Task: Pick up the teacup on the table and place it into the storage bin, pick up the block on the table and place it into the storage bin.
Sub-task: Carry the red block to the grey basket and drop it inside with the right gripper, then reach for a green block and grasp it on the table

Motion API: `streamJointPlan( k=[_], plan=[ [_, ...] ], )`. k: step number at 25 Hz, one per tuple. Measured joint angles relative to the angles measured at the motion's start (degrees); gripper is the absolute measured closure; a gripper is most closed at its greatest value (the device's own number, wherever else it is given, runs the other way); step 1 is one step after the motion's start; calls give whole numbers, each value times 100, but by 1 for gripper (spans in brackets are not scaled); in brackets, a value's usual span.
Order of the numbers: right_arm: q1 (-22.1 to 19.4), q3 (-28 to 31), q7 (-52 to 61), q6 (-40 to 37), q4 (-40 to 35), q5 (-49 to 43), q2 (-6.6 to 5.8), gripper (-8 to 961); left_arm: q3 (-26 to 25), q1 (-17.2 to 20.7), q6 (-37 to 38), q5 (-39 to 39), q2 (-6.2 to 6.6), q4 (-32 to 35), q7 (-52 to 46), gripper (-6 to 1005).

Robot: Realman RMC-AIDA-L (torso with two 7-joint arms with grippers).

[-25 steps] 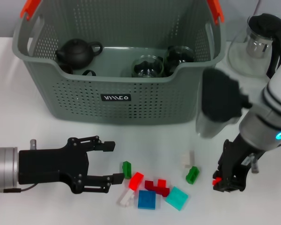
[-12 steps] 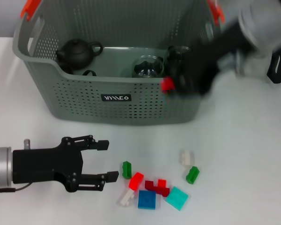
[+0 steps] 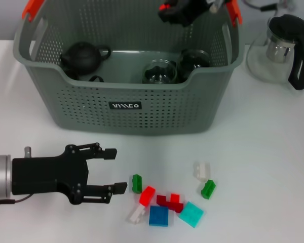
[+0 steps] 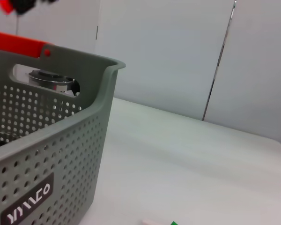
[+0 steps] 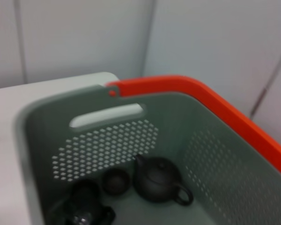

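Storage bin [image 3: 142, 109]: large grey-green plastic basket, walls perforated with rows of small round holes, rounded rim dipping at the front, orange-red handles at both ends, small black label with white lettering on the front wall; it stands at the back of the white surface [image 3: 263, 152].
Bin contents: a dark, matte round teapot [image 3: 83, 56] on the left of the floor, a small dark cup just in front of it, and two glass vessels [image 3: 159, 72] side by side toward the right.
Right claw [image 3: 185, 11]: black, raised over the back right part of the bin, near the right handle, with a small red block [image 3: 164, 7] at its tip; it looks pinched on that block, though the fingers are blurred.
Left claw [image 3: 109, 169]: black, low over the surface in front of the bin, its two jointed fingers spread apart and holding nothing, pointing toward the loose blocks.
Blocks on the surface: a small cluster near the front edge of the view: a green block [image 3: 137, 183], a bright red block [image 3: 147, 195], a dark red piece, a blue square tile [image 3: 158, 215], a teal tile [image 3: 192, 213], two white pieces and a second green block [image 3: 208, 189].
Glass pitcher [image 3: 283, 48]: clear rounded body, black lid and handle, standing right of the bin.
Left wrist view: the bin's perforated corner and label, close by.
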Motion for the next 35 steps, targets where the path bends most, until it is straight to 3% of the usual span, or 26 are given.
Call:
streamJointPlan(
  k=[7,15,16,18,23,28,35],
  plan=[
    [29,-3,-8,705,760,-65,-8,615,0,-48,15,0,25,-10,-16,170],
    [-22,11,-79,969,794,-63,-18,571,-6,-51,38,0,34,0,-26,170],
    [-40,13,-86,923,703,-39,-16,485,-12,-55,41,0,33,5,-26,170],
    [-117,17,-87,625,356,62,-9,314,-15,-72,46,-1,33,10,-28,170],
    [-392,51,-85,-678,-738,507,-14,112,-17,-93,52,-1,37,13,-34,170],
    [-881,47,-151,-2565,-1819,1041,-23,1,-18,-100,54,-1,40,14,-34,170],
    [-1172,-338,-20,-3404,-1664,536,13,5,-18,-106,22,-1,41,5,-34,169]
  ],
)
